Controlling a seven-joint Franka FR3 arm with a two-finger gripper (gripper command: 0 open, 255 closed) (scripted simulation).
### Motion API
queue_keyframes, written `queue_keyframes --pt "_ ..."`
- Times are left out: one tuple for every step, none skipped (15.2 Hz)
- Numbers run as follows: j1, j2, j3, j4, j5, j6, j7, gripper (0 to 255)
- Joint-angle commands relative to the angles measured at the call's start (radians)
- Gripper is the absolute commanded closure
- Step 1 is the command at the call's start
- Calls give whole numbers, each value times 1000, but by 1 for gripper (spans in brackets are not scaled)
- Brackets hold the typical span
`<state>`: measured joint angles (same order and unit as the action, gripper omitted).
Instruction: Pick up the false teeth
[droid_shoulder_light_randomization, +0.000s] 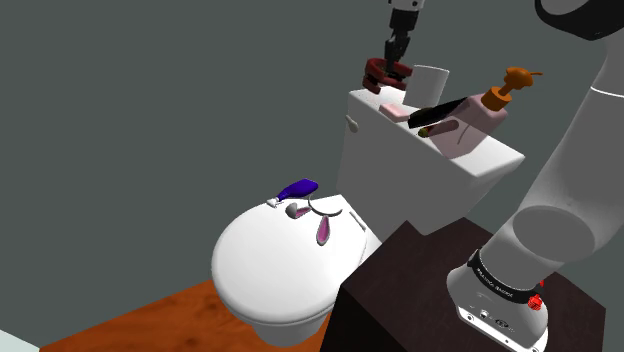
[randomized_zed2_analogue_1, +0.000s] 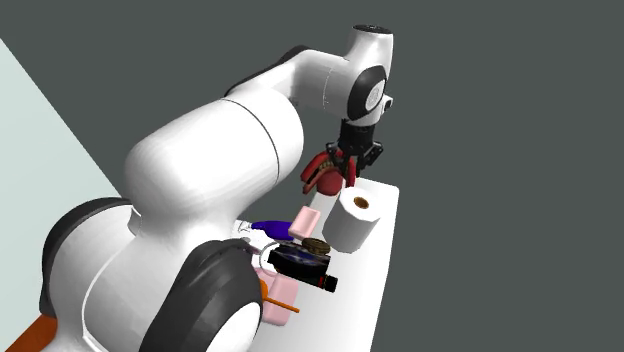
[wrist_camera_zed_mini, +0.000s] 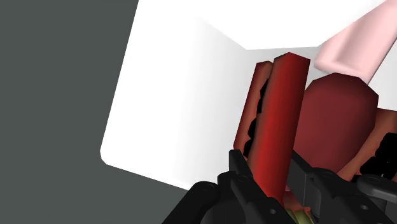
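Bathroom corner w/ a dark grey wall (droid_shoulder_light_randomization: 150, 100) and an orange-brown floor (droid_shoulder_light_randomization: 150, 315) at the shoulder view's lower left. Next to the right is the shut white toilet lid (droid_shoulder_light_randomization: 270, 260). A small purple bottle (droid_shoulder_light_randomization: 298, 189) lies at its back edge, w/ a few pink-and-white pieces (droid_shoulder_light_randomization: 325, 232) just beside it.

Further right is the white tank (droid_shoulder_light_randomization: 400, 165). The dark red false teeth (droid_shoulder_light_randomization: 384, 76) sit at the far corner of the tank top, the corner nearest the shoulder view's left. The black gripper (droid_shoulder_light_randomization: 396, 64) comes straight down onto them. Can't tell whether they touch the tank top or hang just clear of it.

In the wrist view the fingers (wrist_camera_zed_mini: 236, 168) press both sides of one red ridge of the teeth (wrist_camera_zed_mini: 280, 114) – clamped, no gap.

- Just right of the teeth: a pink soap bar (droid_shoulder_light_randomization: 394, 111), flat on the tank.
- Behind it: a white paper roll (droid_shoulder_light_randomization: 428, 82), upright.
- Then a black tube (droid_shoulder_light_randomization: 440, 110), lying on its side and resting against a pink pump bottle (droid_shoulder_light_randomization: 470, 125) w/ an orange top, upright.

At the lower right, the dark stand (droid_shoulder_light_randomization: 400, 290) and the white arm (droid_shoulder_light_randomization: 570, 180) rising from it.

In the second ext. view the gripper (randomized_zed2_analogue_1: 350, 165) hangs over the tank's far end, w/ the teeth (randomized_zed2_analogue_1: 322, 178) at its tips and the roll (randomized_zed2_analogue_1: 352, 218) just beside them.
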<state>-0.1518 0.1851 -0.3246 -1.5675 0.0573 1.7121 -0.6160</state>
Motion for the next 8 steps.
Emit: queue_keyframes --pt "-2 1 -1 28 0 -26 -1 255" --pt "-2 2 -1 43 1 -40 -1 255" --pt "-3 4 -1 59 1 -54 -1 255" --pt "-4 6 -2 75 2 -69 -2 255" --pt "-5 8 -2 91 3 -83 -2 255" --pt "-6 11 -2 108 3 -97 -2 255" --pt "-6 11 -2 110 3 -99 -2 255" --pt "-6 11 -2 110 3 -100 -2 255"
